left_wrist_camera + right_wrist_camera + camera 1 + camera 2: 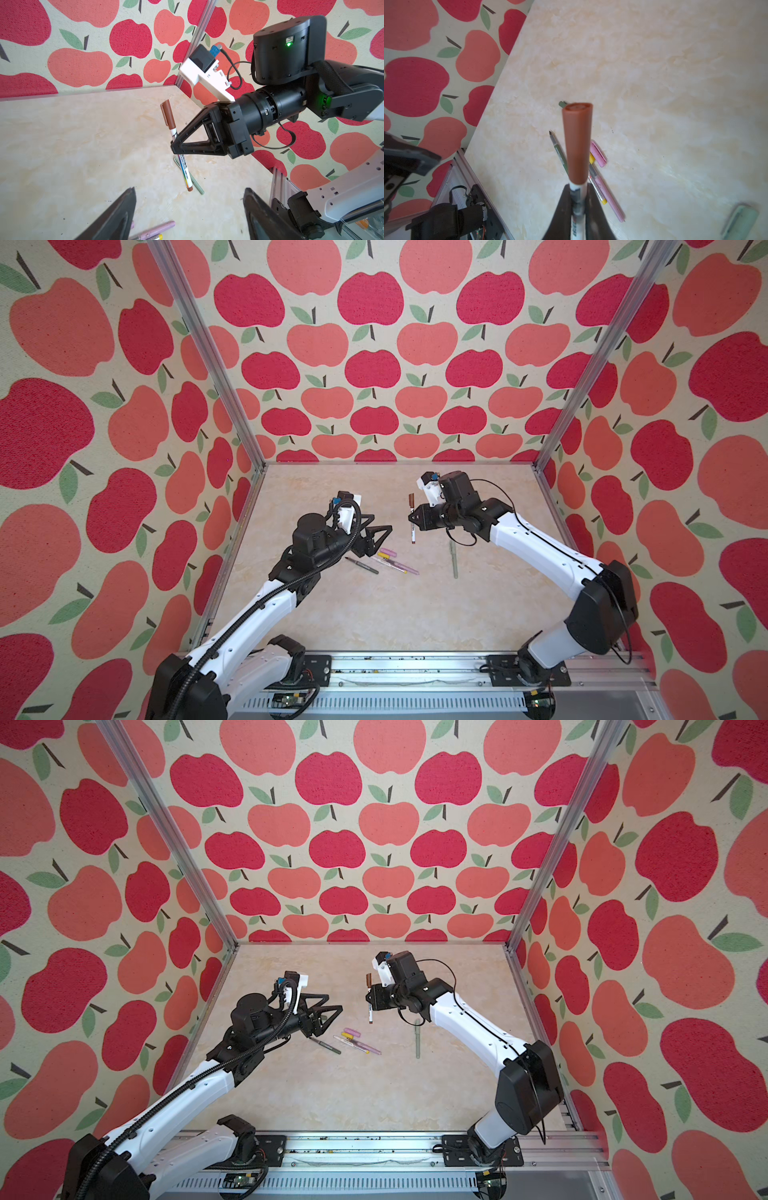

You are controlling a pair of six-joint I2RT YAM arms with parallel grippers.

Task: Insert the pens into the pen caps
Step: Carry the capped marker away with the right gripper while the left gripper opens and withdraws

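Left gripper [383, 538]: raised above the table [374, 614]. Its fingers are spread wide apart with nothing between them, and it hangs over the left end of the pen cluster.
Dark green pen [362, 566]: lies flat on the table, leftmost of the cluster. It is uncapped, and its dark tip points toward the left arm.
Yellow cap [382, 556]: lies loose on the table, touching the lilac-pink cap on its left side.
Lilac-pink cap [390, 551]: lies loose on the table at the far edge of the cluster, with no pen in it.
White-and-yellow pen [392, 565]: lies flat and slanted, with its yellow end toward the right. The end near the yellow cap is hidden in the right wrist view, so I cannot tell whether it touches the cap.
Lilac-pink pen [407, 569]: lies flat alongside the white-and-yellow pen and touches it. It is uncapped, with the dark tip at its left end.
Brown-capped pen [412, 526]: held in the air, clear of the table, with its white barrel tilted. The brown cap [577, 143] is seated on its upper end.
Right gripper [412, 517]: fingers are clamped together on the barrel of the brown-capped pen, just below the cap.
Sage green pen [454, 562]: lies flat on the table, well apart from the cluster and beneath the right arm. Its cap appears to be on.
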